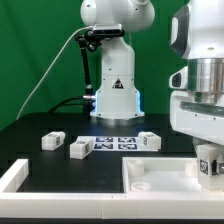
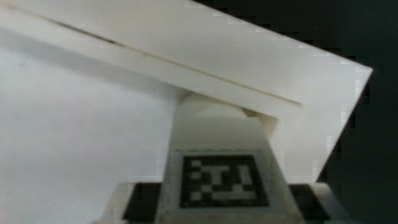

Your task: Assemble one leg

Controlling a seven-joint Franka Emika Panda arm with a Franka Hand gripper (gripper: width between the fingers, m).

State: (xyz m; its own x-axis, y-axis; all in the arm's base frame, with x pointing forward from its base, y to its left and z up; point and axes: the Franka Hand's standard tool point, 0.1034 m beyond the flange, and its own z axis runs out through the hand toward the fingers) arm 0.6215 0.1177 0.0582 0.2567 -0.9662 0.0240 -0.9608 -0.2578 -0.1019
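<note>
My gripper (image 1: 208, 168) is at the exterior view's right, shut on a leg (image 1: 209, 162), a small white block with a black-and-white tag. It holds the leg upright over the right corner of the large white panel (image 1: 150, 178). In the wrist view the leg (image 2: 222, 150) runs out from between the fingers (image 2: 150, 205) of my gripper (image 2: 222, 208), its far end at the panel's (image 2: 89, 130) raised rim corner. Whether the leg's end touches the panel I cannot tell. Three more legs lie on the table: one (image 1: 53, 141), another (image 1: 80, 149) and a third (image 1: 148, 140).
The marker board (image 1: 113, 143) lies flat between the loose legs, in front of the arm's white base (image 1: 115, 95). A white rimmed piece (image 1: 12, 178) sits at the front of the exterior view's left. The table is black with a green backdrop.
</note>
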